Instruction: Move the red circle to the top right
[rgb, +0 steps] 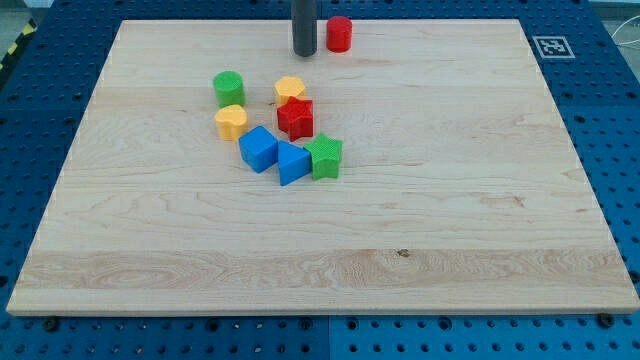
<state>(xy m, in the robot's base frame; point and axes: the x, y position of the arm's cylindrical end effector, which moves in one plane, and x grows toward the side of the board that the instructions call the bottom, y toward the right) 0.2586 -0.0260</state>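
Resting my tip (305, 53) | left of, near red circle (339, 34)

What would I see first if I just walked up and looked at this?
Probably the bright bunch of blocks left of the board's middle: a green circle, a red star, a blue cube and a green star sit close together with others. Next, the red circle standing alone near the view's top edge. My tip is just to its left, with a small gap showing between them.
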